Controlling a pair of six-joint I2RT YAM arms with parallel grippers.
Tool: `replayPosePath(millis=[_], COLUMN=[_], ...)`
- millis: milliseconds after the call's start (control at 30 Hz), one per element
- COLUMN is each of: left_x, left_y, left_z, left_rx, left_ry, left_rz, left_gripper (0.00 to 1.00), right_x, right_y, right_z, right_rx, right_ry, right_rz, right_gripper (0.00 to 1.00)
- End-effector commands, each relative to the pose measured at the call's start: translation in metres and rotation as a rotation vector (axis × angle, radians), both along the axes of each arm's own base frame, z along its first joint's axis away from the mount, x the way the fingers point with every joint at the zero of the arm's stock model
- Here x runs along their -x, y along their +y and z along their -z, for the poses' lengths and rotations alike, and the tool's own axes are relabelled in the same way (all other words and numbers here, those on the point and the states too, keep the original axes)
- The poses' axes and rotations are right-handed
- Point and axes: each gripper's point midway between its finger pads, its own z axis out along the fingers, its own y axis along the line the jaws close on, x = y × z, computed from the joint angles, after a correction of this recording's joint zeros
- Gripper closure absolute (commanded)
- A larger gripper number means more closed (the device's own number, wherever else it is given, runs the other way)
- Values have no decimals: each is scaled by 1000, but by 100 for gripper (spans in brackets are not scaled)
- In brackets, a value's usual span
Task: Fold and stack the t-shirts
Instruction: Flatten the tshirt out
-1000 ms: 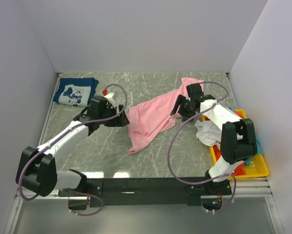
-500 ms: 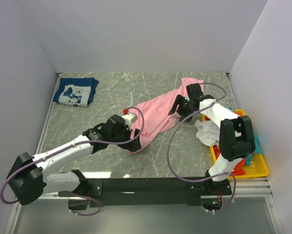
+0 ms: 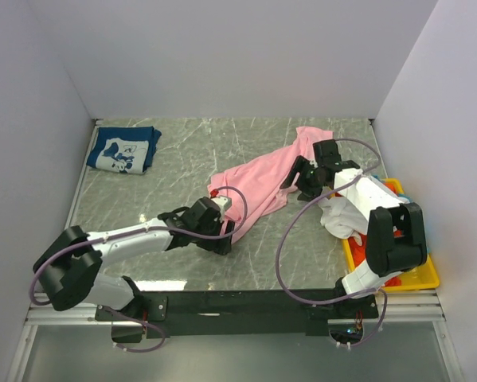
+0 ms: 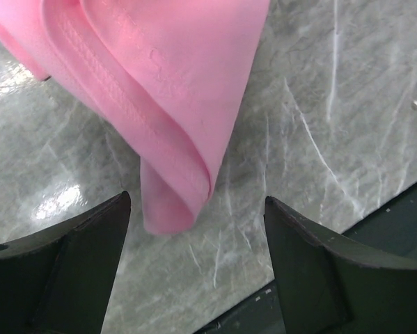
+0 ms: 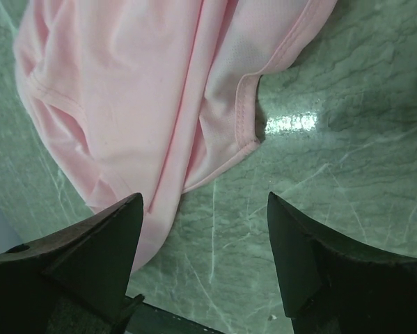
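The pink t-shirt [image 3: 258,179] lies crumpled in a diagonal band across the middle of the table [image 3: 182,159], its hemmed near end folded over. The navy t-shirt [image 3: 123,150] lies folded in the far left corner, white print up. The white t-shirt [image 3: 338,215] is bunched against the yellow tray [image 3: 429,278], where an orange-red t-shirt [image 3: 389,278] shows.

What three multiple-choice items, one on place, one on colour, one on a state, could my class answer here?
1. Where does the navy t-shirt lie? A far-left corner of the table; B near-right corner; C centre.
2. What colour is the large t-shirt mid-table? A teal; B light pink; C white.
3. The left gripper is: A open; B shut on cloth; C out of view.
Answers: 1 A, far-left by the walls. 2 B, pink in every view. 3 A, fingers apart above the shirt's corner.
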Motion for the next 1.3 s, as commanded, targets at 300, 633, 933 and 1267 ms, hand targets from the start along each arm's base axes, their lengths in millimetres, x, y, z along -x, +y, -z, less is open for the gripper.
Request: replayPosePath(millis=[300, 633, 933, 1267], left_x=[-12, -56, -103, -118], left_y=[-13, -36, 3, 21], left_z=[14, -116, -165, -175], left_rx=[-40, 214, 445, 468], left_ry=[-13, -110, -12, -45], left_rz=[15, -102, -231, -294], left_gripper=[37, 100, 100, 100], right_x=[-5, -7, 1, -14], right_y=[-9, -26, -20, -2], right_z=[-21, -20, 12, 39], right_rx=[-27, 49, 124, 265], right_ry=[-56, -46, 25, 92], right_rz=[34, 40, -11, -72], right_gripper=[22, 22, 30, 35])
